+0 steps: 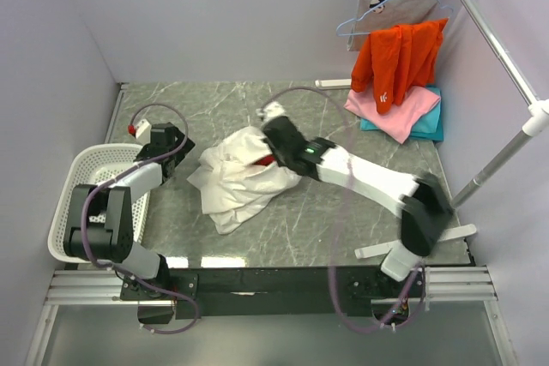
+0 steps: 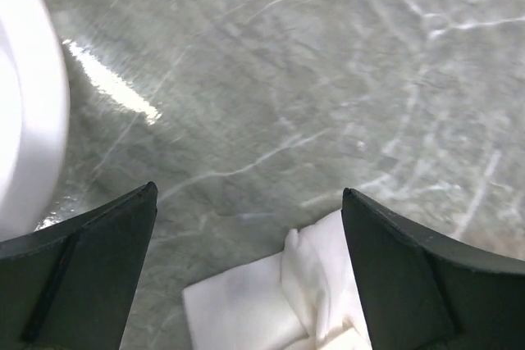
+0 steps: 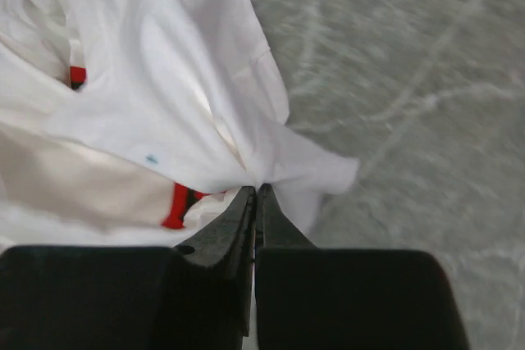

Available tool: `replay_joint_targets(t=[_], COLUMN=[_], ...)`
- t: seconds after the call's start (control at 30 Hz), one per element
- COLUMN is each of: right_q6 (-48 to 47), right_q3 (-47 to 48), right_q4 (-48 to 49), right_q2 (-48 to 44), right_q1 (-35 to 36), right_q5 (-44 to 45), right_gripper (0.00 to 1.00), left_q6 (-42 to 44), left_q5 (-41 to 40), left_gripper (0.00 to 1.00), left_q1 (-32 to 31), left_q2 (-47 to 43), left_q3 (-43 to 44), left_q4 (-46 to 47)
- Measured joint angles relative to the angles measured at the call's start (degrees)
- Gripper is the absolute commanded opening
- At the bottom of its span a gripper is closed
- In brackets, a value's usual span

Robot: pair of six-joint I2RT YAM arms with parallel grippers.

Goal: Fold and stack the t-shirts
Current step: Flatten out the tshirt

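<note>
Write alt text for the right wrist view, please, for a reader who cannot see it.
The right gripper, shut, pinches a fold of a crumpled white t-shirt. The shirt fills the left of the view, slivers of red print showing in its folds; grey marbled table is on the right.

White basket [image 1: 65,205] left; metal rail [image 1: 490,33] right; marble table [image 1: 214,109].

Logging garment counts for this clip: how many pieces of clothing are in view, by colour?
white t-shirt: 1
pink t-shirt: 1
teal t-shirt: 1
orange garment: 1
Total: 4
</note>
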Motion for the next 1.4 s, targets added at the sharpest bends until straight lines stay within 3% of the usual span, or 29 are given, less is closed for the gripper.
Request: replay_joint_targets(t=[0.03,0.07,0.1,0.2,0.3,0.37,0.5,0.6,0.8,0.97,1.07,1.1,1.17,1.2,1.27,1.4], right_q6=[1.07,2.56,3.65,9.03,13.29,14.47,14.45,13.38,10.32,9.25,8.7,8.46,8.13,8.07,8.0,8.2], right_q3=[-3.26,-7.1,-9.14,-15.39,-19.93,-22.21,-21.29,-15.39,-8.02,-5.81,-4.55,-4.17,-3.93,-3.91,-3.69,-3.89], right_q4=[-0.28,-1.05,-1.73,-3.43,-4.85,-4.76,-3.87,-3.13,-1.6,-2.16,-2.29,-2.27,-2.27,-2.34,-2.38,-2.82], right_q2=[-4.59,-10.36,-13.73,-22.84,-26.62,-27.5,-25.2,-17.18,-1.53,5.77,8.26,8.94,9.38,9.38,9.38,8.0], right_q1=[-0.2,-0.68,-1.31,-4.04,-6.1,-6.12,-6.08,-6.1,-6.08,-6.08,-6.08,-6.08,-6.1,-6.08,-6.1,-6.1], right_q5=[1.38,2.86,3.96,7.61,8.98,7.96,5.49,4.28,0.2,-2.75,-3.93,-4.26,-4.85,-5.11,-5.33,-5.03], right_gripper=[0.01,0.14,0.54,0.57,0.61,0.68,0.75,0.76,0.75,0.72,0.46,0.28,0.07,0.0,0.0,0.0], left_q6=[0.31,0.59,0.74,1.7,2.21,2.43,3.1,3.26,3.48,3.52,3.69,3.67,3.72,3.63,3.34,3.45], left_q5=[0.52,0.98,1.49,2.49,3.23,3.37,3.76,3.72,3.85,4.0,4.15,4.15,4.46,4.52,4.48,4.52], left_gripper=[0.99,0.99,0.99,0.99,0.99,0.99,1.0,0.99,0.99,0.99,0.99,0.97,0.77,0.44,0.01,0.01], left_q1=[0.02,0.02,-0.02,-1.2,-3.58,-5.68,-8.5,-10.32,-12.09,-12.59,-12.81,-12.94,-13.07,-13.11,-13.31,-13.7], left_q2=[-0.72,-1.31,-1.75,-2.86,-3.74,-3.93,-3.74,-2.32,3.43,7.8,10.27,10.91,12.24,12.61,13.4,13.2], left_q3=[0.0,0.0,0.0,0.0,0.0,0.0,0.0,0.13,2.75,5.27,6.14,6.78,7.65,7.8,7.78,7.04], left_q4=[0.24,0.33,0.33,0.26,0.37,0.5,0.37,0.37,-0.02,0.22,0.5,1.11,2.36,3.21,4.31,3.72])
